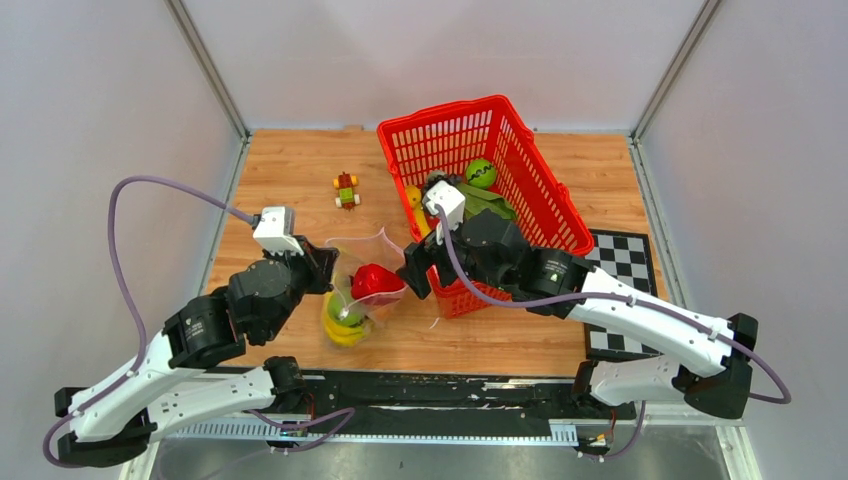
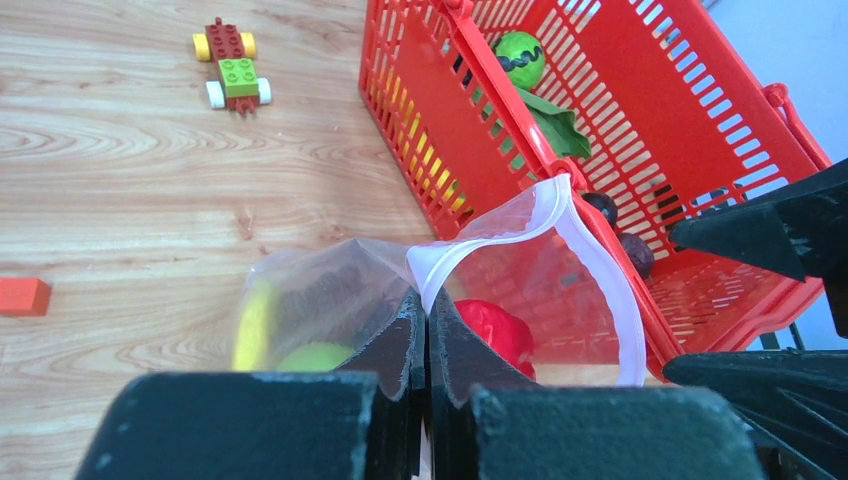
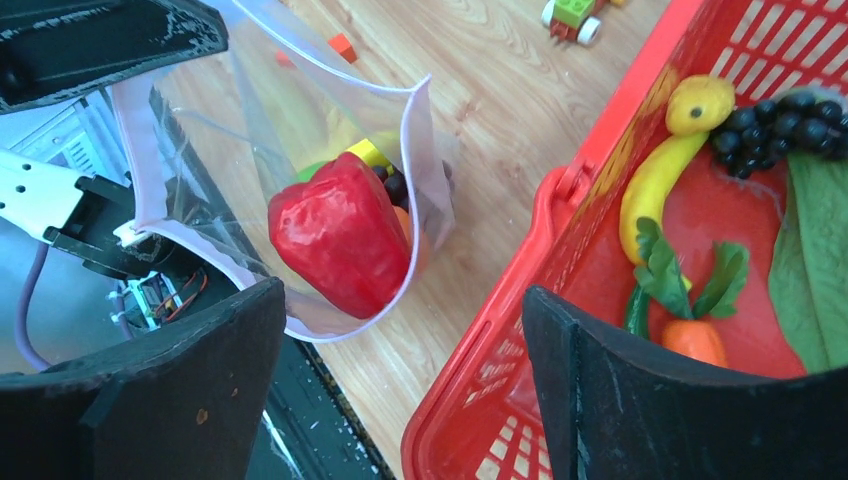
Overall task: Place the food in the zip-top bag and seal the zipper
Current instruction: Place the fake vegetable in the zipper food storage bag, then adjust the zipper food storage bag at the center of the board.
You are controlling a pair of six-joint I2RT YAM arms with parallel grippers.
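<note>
Zip-top bag [image 1: 358,262] standing mouth-up near the tabletop's [image 1: 290,170] near edge, just left of the red basket [image 1: 545,190]. Left pincer [image 2: 427,312] is closed on the bag's rim by the zipper [image 2: 592,270] (mouth gaping). Right pincer [image 3: 400,295], jaws wide and empty, hangs over the gap between bag and basket. In the bag: red pepper [image 3: 340,235], bananas [image 1: 343,333]. In the basket: carrot [image 3: 693,338], grapes [image 3: 785,118], watermelon [image 1: 481,172].

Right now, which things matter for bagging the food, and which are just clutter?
Job: zip-top bag, red pepper inside it; banana, grapes, carrot, watermelon in the red basket; left pincer shut on the bag's rim.
Clutter: toy block car, small orange block, checkerboard.
</note>
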